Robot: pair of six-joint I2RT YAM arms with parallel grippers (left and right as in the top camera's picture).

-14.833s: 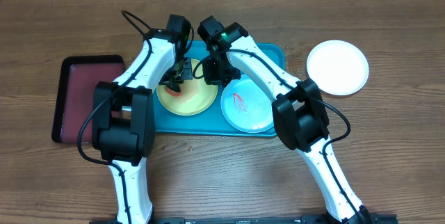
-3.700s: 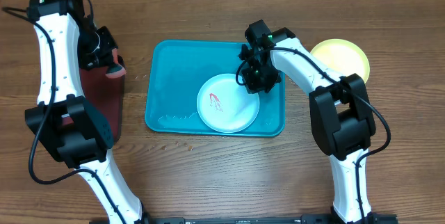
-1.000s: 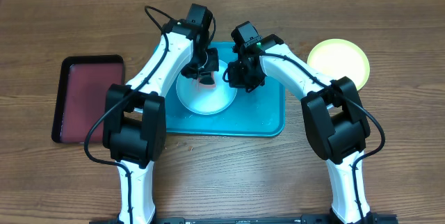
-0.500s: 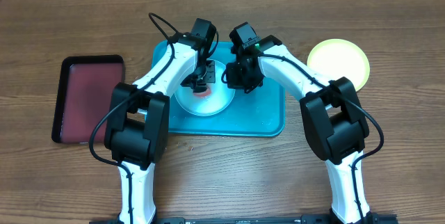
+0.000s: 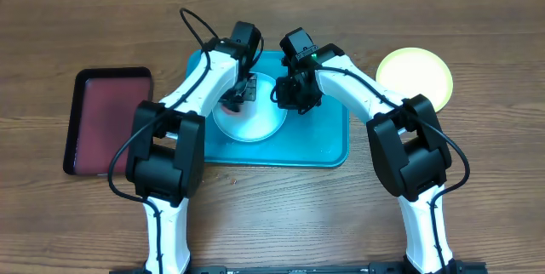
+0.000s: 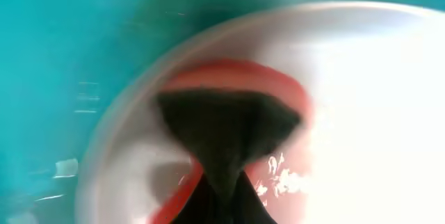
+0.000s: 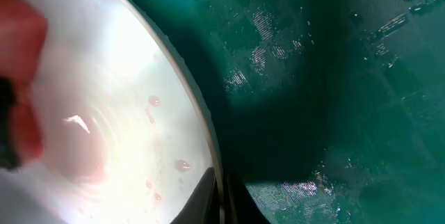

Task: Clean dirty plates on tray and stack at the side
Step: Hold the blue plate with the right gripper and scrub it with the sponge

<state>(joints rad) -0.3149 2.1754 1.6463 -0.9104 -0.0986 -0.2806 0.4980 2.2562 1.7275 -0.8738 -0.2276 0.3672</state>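
The left tool (image 5: 236, 97) is clamped on a red sponge (image 6: 278, 92) on the pale plate (image 5: 255, 128) — the right tool (image 7: 220, 195) pinches its rim, inside the tray (image 5: 324, 148).

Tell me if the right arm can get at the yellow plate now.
Probably not yet: the right gripper is clamped on the pale plate's rim, though nothing covers the yellow plate.

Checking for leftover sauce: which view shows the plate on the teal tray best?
Right wrist: it shows the plate close and sharp, with small pink drops near its rim. Overhead shows its place on the tray, but arms cover part. Left wrist is blurred, a red pad hiding part.
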